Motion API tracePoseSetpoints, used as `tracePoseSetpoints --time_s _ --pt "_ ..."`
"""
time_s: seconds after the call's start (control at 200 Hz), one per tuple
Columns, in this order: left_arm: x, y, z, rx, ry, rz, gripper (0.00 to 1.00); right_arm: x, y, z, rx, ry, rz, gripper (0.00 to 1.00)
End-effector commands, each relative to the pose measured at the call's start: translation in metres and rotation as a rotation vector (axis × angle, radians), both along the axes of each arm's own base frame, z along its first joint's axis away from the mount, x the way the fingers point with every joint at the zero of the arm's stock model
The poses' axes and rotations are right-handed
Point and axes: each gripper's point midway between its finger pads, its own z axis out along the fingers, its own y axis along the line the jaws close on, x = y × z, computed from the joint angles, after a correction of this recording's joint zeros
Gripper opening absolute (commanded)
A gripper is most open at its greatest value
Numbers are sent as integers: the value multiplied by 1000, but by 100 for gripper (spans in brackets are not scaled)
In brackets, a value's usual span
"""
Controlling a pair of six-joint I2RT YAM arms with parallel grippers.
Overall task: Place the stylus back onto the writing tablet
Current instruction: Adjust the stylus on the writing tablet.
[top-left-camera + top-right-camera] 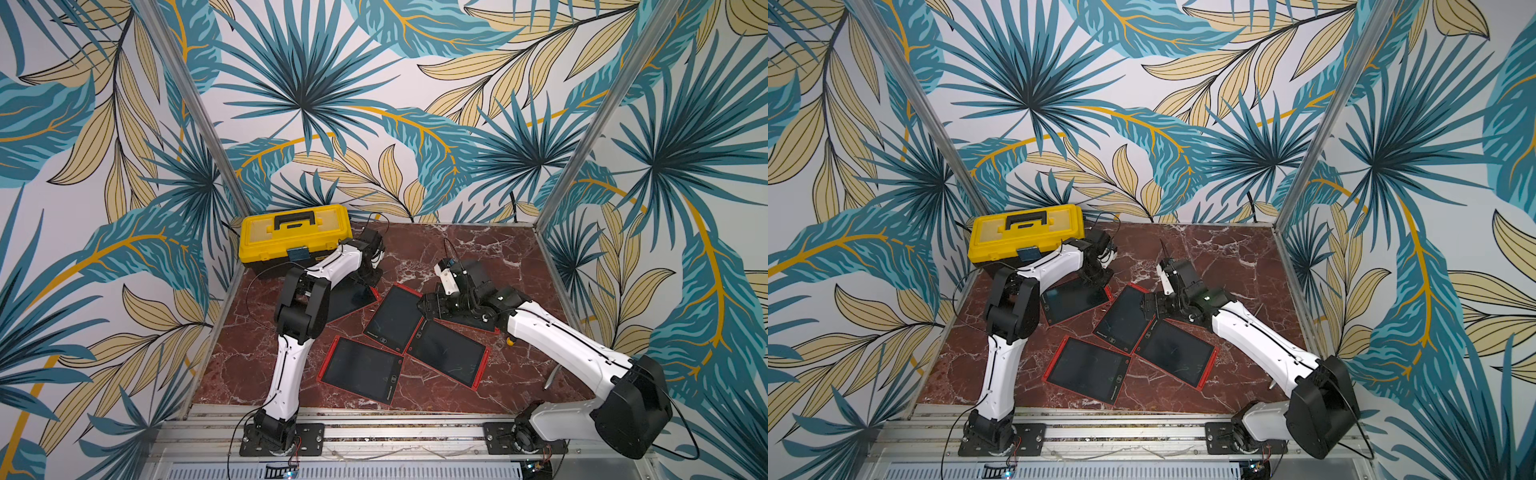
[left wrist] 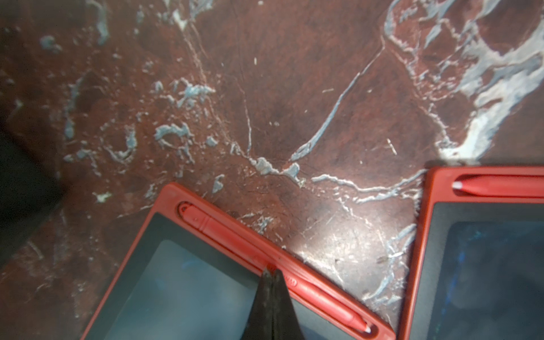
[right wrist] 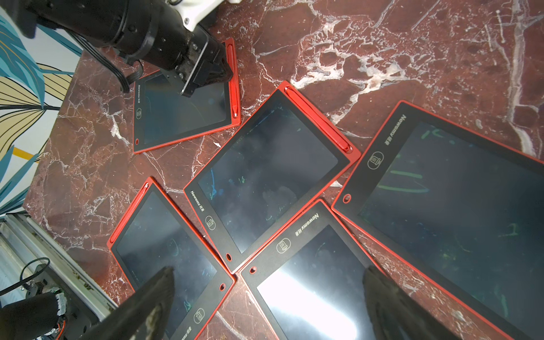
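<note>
The slim red plastic stylus (image 2: 235, 243) lies seated in the slot along one short edge of a red-framed writing tablet with a dark screen (image 2: 176, 279). This is the far tablet on the left side of the red marble tabletop (image 1: 478, 253). The left hand (image 2: 270, 272) points down at it, its two black fingers pressed together with nothing between them. Their tips appear to rest on the stylus about midway along its length. The left arm (image 1: 286, 365) rises to a high bent elbow, then reaches forward and dips its wrist just beside the yellow plastic toolbox with a black handle (image 1: 295, 237).

Close by, a neighbouring tablet (image 2: 429, 235) carries its own stylus in its slot. More red-framed tablets lie fanned toward the middle, some overlapping. The right hand (image 3: 269, 269) hovers above these with its fingers spread wide and nothing held. The right arm (image 1: 552, 336) stretches low from its base toward the middle of the tabletop.
</note>
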Motion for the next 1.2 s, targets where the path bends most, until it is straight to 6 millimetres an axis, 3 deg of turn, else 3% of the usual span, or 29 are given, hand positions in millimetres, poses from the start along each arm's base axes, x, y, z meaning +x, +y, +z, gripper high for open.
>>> tracePoseSetpoints --time_s 0.0,0.11,0.14,0.721,0.916,0.941,1.192 --pt "-20 5 -45 62 126 -19 0 -7 -6 -3 -20 10 7 99" --pt "-18 3 -41 67 125 -18 0 -8 -7 -3 -23 13 5 99" --pt "-22 4 -55 79 154 -17 0 -8 -7 -3 -23 12 5 99" --pt "-37 4 -71 101 229 -8 0 -13 -11 4 -24 12 -2 99" --pt "-20 -7 -32 34 155 40 0 1 -20 9 -43 -49 -79 99" --pt "-14 -11 -11 8 113 41 0 4 -22 10 -48 -63 -95 99" --pt "8 -22 68 -94 -61 77 0 31 -40 18 -55 -202 -205 100"
